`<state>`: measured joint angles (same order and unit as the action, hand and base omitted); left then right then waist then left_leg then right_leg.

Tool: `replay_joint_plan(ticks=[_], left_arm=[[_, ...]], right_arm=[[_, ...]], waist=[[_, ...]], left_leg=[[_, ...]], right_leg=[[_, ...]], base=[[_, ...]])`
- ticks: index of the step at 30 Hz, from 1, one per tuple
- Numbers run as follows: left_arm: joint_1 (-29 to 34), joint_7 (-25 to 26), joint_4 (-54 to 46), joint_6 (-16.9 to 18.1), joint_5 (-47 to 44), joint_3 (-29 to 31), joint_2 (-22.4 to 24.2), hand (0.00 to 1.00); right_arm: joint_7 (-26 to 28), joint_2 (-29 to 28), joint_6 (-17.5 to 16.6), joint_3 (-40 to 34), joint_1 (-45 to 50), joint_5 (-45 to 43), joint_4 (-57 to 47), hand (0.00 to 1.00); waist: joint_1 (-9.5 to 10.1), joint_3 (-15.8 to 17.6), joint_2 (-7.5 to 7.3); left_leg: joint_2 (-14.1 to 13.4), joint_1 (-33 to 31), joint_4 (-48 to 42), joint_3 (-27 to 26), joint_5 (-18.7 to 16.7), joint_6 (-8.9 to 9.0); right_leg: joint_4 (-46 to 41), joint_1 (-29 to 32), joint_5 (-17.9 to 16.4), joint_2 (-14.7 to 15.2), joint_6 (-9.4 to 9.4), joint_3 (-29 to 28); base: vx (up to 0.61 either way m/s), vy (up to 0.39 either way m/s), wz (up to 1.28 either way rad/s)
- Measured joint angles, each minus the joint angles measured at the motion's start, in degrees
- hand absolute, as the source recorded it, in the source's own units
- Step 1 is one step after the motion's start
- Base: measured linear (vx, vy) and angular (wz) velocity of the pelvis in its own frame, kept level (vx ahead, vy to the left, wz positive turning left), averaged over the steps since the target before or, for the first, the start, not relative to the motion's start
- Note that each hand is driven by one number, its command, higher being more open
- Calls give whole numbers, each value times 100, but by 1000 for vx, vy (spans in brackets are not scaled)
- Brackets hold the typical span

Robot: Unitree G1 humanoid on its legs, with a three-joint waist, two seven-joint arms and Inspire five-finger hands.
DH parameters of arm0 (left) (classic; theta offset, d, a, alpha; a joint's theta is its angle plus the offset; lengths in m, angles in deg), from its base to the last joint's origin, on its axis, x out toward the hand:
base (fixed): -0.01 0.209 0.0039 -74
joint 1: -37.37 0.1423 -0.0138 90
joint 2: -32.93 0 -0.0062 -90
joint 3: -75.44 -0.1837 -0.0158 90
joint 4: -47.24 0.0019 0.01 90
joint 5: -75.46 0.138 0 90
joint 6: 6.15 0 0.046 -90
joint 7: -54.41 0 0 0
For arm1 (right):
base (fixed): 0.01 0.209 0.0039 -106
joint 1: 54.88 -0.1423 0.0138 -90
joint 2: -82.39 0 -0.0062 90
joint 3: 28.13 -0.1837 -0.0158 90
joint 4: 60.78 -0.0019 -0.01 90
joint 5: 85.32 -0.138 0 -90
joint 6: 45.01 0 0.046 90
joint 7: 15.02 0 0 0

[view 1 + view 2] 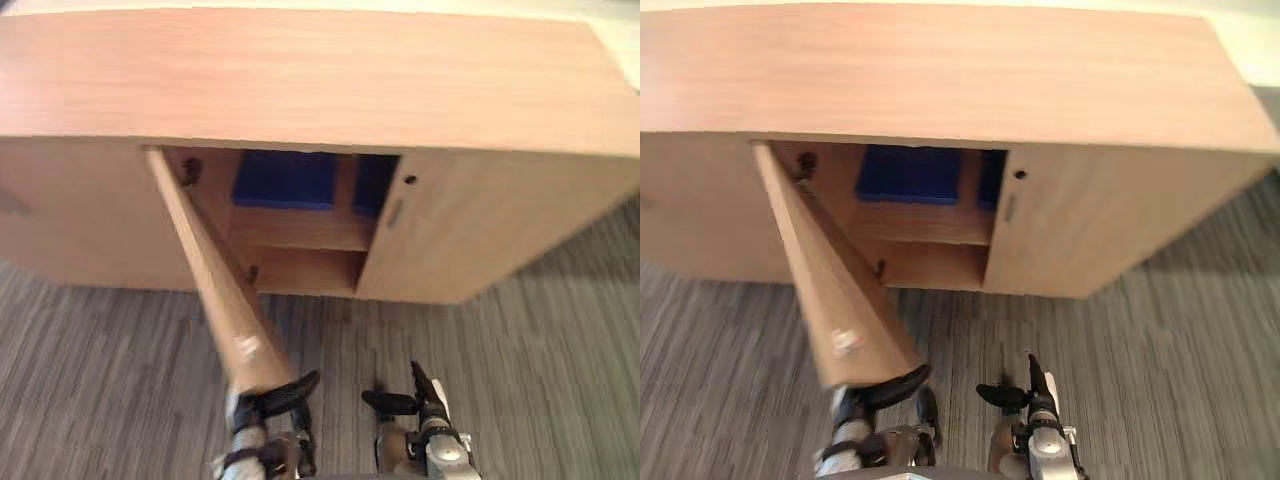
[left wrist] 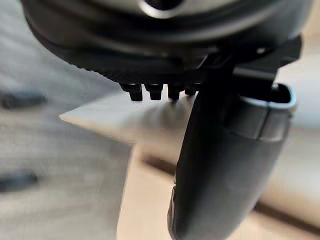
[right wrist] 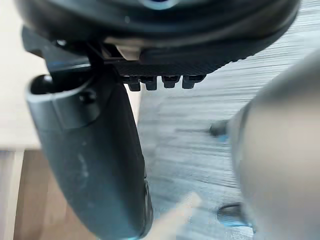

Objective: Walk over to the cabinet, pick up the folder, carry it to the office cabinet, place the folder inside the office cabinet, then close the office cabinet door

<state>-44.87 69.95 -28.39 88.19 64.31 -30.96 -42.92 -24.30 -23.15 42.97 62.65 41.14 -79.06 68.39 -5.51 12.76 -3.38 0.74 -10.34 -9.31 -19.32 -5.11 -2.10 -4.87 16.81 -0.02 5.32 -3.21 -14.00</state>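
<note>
Left eye: blue folder (image 1: pixel 285 180) on cabinet's (image 1: pixel 300 80) upper shelf (image 1: pixel 300 232), 12 o'clock; door (image 1: pixel 215 290) swung out toward 6. At 6, left hand (image 1: pixel 275 400), fingers straight against door's free edge; at 5, right hand (image 1: pixel 415 400), spread, empty. Right wrist: carpet (image 3: pixel 190 125) beyond it.

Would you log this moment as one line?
folder: inside office cabinet | door: open | left hand: at door edge | right hand: idle

office cabinet (image 1: pixel 300 80): light wood grain | folder (image 1: pixel 285 180): blue (deep) | floor (image 1: pixel 520 370): grey, striped
</note>
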Motion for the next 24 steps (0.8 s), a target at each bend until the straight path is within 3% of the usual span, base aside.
replay_joint_plan(ticks=[1,3,5,8,11,14,17,19,24], left_arm=[[-320,-7,55,-22,1,18,-62,100],[-1115,-1,69,-21,55,115,-277,100],[-2106,-15,267,-102,211,335,-620,100],[-2676,40,730,-100,347,643,-1139,100],[-3209,78,1484,-102,460,779,-1523,100],[-3614,48,1937,-197,562,824,-1934,100],[-3610,39,1812,-183,566,827,-1925,100],[-3248,29,1345,-171,569,928,-1861,100],[-1424,-172,98,9,531,1171,-1094,100]], right_arm=[[1,20,53,7,-61,1,2,100],[6,51,52,25,-126,1,-5,100],[5,95,71,-43,8,0,-16,100],[49,153,81,-55,34,-50,-5,100],[80,180,48,-45,-16,-50,-13,100],[97,201,-24,-41,-174,-68,-19,100],[99,215,-49,-46,-178,-225,24,100],[100,215,-46,-62,-165,-268,116,100],[78,232,60,-511,-77,-294,420,100]], waist=[[-29,-3,9],[-74,19,55],[-307,10,58],[-385,41,132],[-280,31,162],[-308,36,170],[-304,37,182],[-316,37,190],[-178,-6,304]], left_leg=[[-41,15,107,-184,42,20],[-158,44,300,-552,44,21],[-128,57,348,-741,76,77],[-165,35,305,-798,174,-66],[-250,67,319,-578,226,16],[-235,59,383,-498,298,54],[-149,80,622,-473,440,108],[-100,124,791,-472,558,103],[-55,424,1112,-344,723,64]], right_leg=[[95,29,25,-30,52,-25],[214,125,261,-202,-20,-7],[472,-288,734,-258,87,78],[616,-271,847,-264,-53,-34],[578,-317,852,-363,-58,28],[573,-309,859,-358,-51,64],[577,-244,886,-317,-48,101],[582,-211,892,-305,-47,120],[701,-485,873,-304,-29,265]], base=[[-16,113,-157],[-76,104,-125],[54,44,-59],[123,-51,-30],[66,-124,12],[-56,-86,13],[-85,-44,6],[-37,-13,2],[28,-6,11]])
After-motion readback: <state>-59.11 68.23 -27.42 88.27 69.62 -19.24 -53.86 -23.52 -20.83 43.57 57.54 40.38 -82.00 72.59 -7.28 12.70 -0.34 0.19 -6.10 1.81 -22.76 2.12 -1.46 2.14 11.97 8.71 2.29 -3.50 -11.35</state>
